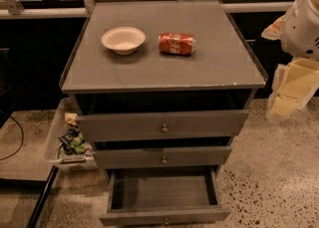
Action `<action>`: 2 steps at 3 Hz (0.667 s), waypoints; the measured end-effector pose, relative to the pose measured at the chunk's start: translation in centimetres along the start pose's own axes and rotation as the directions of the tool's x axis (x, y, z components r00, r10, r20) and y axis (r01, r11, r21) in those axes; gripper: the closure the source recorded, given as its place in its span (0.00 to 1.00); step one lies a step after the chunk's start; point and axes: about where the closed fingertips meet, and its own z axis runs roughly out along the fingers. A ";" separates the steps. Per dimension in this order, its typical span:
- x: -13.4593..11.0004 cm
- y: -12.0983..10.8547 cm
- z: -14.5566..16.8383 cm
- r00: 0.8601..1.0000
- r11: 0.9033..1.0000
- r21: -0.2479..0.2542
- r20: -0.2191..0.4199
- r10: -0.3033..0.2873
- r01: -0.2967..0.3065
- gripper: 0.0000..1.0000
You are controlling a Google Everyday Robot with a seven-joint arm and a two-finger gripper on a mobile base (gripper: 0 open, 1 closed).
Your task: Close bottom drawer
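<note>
The grey cabinet [164, 67] has three drawers. The bottom drawer [163, 215] is pulled well out toward me, and its shallow box [162, 192] looks empty inside. Its small brass knob [165, 220] sits at the lower edge of the view. The middle drawer front [162, 157] and the top drawer front [162, 125] stand out only slightly. My gripper [291, 90], pale yellow below a white arm housing [303, 20], hangs at the far right, level with the cabinet top's front edge, well above and to the right of the bottom drawer. It touches nothing.
A white bowl [123, 39] and a red soda can [176, 43] lying on its side rest on the cabinet top. A clear bin [65, 140] with litter stands against the cabinet's left side. A dark cable [20, 137] lies on the speckled floor [269, 172].
</note>
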 end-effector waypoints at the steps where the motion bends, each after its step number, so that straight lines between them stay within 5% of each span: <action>1: 0.1 -0.2 -0.1 1.000 1.000 0.008 -0.003 -0.001 0.001 0.00; 2: 2.2 0.1 2.1 0.999 1.000 -0.008 0.030 0.027 -0.027 0.00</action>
